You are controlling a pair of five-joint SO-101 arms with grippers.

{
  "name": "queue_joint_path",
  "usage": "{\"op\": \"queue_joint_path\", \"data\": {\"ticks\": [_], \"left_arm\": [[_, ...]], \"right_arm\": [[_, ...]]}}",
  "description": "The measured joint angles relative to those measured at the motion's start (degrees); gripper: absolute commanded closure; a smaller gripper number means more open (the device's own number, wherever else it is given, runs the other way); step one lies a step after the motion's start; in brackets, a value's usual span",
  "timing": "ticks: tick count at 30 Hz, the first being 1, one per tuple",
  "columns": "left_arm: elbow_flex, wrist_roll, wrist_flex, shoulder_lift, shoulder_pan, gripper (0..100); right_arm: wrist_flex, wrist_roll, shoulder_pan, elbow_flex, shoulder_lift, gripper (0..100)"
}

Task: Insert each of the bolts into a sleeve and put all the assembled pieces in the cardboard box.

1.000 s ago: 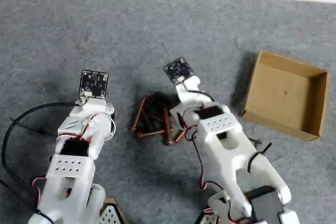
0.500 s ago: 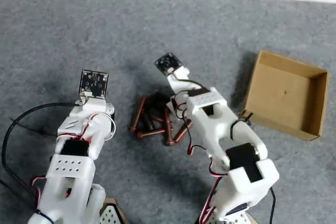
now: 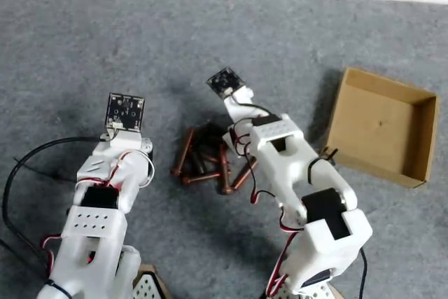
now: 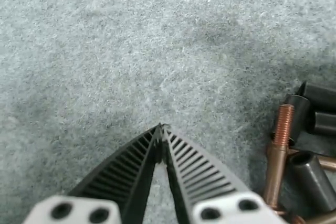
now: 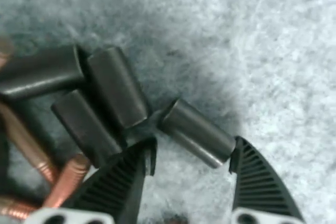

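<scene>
While the left gripper (image 4: 160,129) stays clenched and empty over the bare carpet (image 4: 105,51) beside the heap, the right gripper (image 5: 193,149) has come forward over the bolts (image 3: 224,167) and now stands released, with one dark sleeve (image 5: 197,132) lying between its jaws. I judge that a first pick is prepared. Nothing is assembled yet, and the cardboard box (image 3: 381,127) waits empty, well apart from the heap.

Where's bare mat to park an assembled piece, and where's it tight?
Free: the mat beyond the pile up to the far edge, and the cardboard box floor. Crowded: the bolt-and-sleeve pile next to the shut left gripper, where the open right gripper straddles a sleeve.
</scene>
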Motion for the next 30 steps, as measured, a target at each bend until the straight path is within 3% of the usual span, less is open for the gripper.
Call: {"op": "queue_joint_path", "data": {"ticks": [18,30], "left_arm": [[0.18,0.0,-0.88,0.0,0.0,99],[0.18,0.0,-0.97,0.0,0.0,99]], "right_arm": [[0.0,3.34,1.14,-3.08,0.0,78.7],[0.0,7.74,0.26,-7.47,8.26,85.2]]}}
